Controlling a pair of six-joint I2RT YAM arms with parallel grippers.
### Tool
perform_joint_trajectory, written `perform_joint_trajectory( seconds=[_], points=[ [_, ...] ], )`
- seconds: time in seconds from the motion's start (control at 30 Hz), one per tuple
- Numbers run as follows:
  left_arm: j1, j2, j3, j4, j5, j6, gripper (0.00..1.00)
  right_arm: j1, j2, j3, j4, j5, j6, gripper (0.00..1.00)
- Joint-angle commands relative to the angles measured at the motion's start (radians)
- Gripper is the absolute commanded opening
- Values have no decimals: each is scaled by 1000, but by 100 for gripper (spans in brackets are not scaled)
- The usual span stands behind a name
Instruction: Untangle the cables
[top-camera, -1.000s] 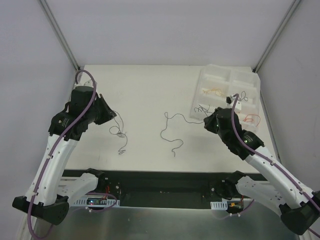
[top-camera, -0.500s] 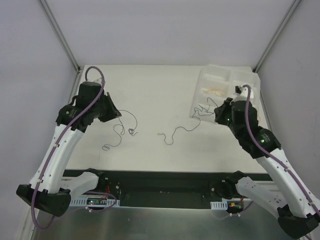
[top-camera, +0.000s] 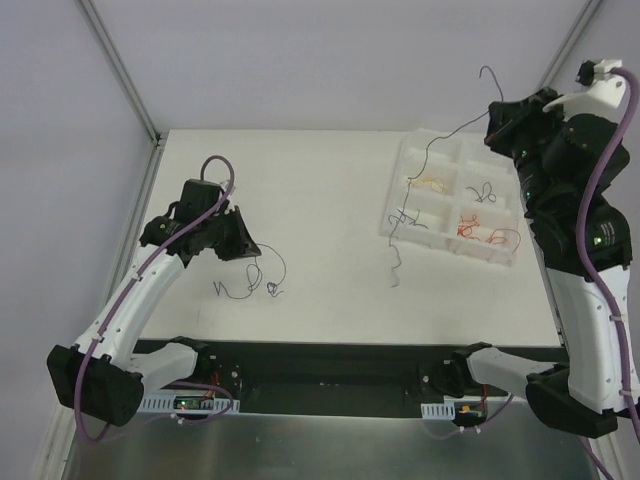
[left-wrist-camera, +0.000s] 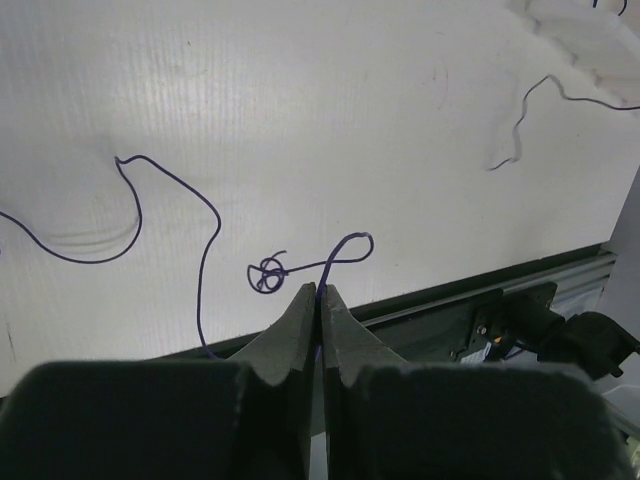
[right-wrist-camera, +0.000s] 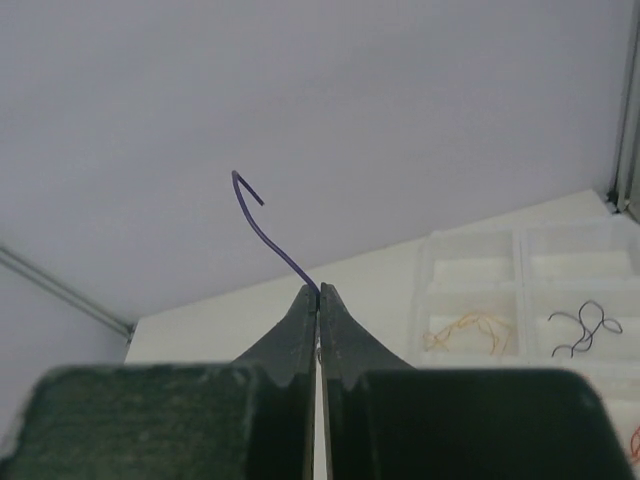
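My knotted purple strand (left-wrist-camera: 266, 274) lies near the table's (top-camera: 300, 180) near-left edge, one loop pinched in the clenched left gripper (left-wrist-camera: 317, 292). The right gripper (right-wrist-camera: 318, 292), high above the tray (top-camera: 470, 140), clamps a long strand (right-wrist-camera: 270, 245); I can't tell whether its hanging end touches down.

White desk (top-camera: 320, 190): compartment tray (top-camera: 440, 143) at far right corner; curly purple wire (top-camera: 272, 289) near left front; second wire (top-camera: 396, 262) tail beside tray.
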Motion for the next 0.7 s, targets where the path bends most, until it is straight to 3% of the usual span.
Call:
perform_joint_trajectory(
  seconds=[0.0,0.43,0.67],
  points=[
    [4,7,-21,57,66,4,0,-73,85,175,3,10,-47,0],
    [1,138,64,46,146,133,0,-264,351,660,92,89,-244,0],
    [-80,159,67,42,118,221,0,-326,379,683,254,74,-302,0]
  ],
)
